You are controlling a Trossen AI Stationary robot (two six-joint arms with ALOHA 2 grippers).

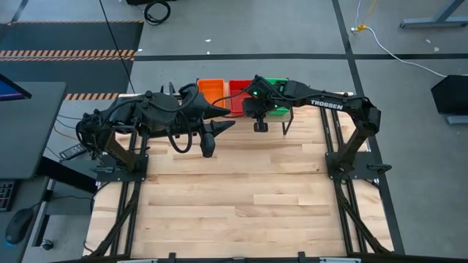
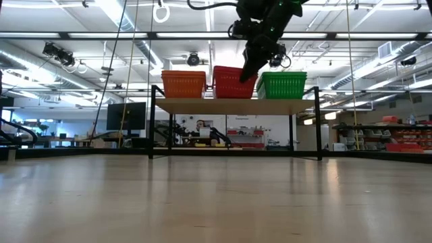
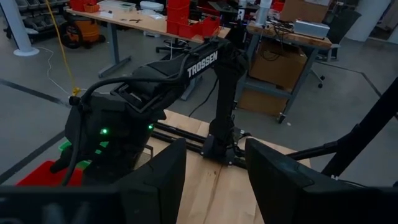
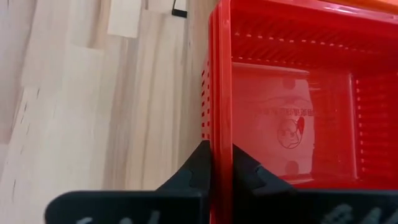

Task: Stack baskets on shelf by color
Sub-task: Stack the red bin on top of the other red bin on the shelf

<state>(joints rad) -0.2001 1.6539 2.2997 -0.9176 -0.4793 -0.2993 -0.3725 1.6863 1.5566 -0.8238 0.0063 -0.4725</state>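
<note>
The shelf [image 2: 229,106] stands at the table's far edge, and baskets rest on its top board: orange [image 2: 183,84] on the left, red [image 2: 229,82] in the middle, green [image 2: 282,85] on the right. From above they show as orange [image 1: 212,91], red [image 1: 240,91] and green [image 1: 276,82]. My right gripper [image 2: 248,71] reaches down over the red basket [image 4: 292,124] and is shut on it. My left gripper [image 1: 208,146] hovers open over the table just near of the shelf, with nothing between its fingers [image 3: 214,186]. My right gripper [image 4: 222,168] pinches the red basket's wall [image 4: 222,146], the one facing the table's near edge. One finger [image 4: 252,174] is inside the basket and one [image 4: 196,168] outside. The fingers come from above, pointing down. The basket sits upright, its bottom level with its neighbours on the shelf.
The right arm [image 3: 186,68] stretches from the table's right side across to the shelf. The left arm [image 1: 146,109] lies along the far left. The wood tabletop [image 1: 241,197] spreads out near of the shelf. The room's shelves and desks show beyond the table.
</note>
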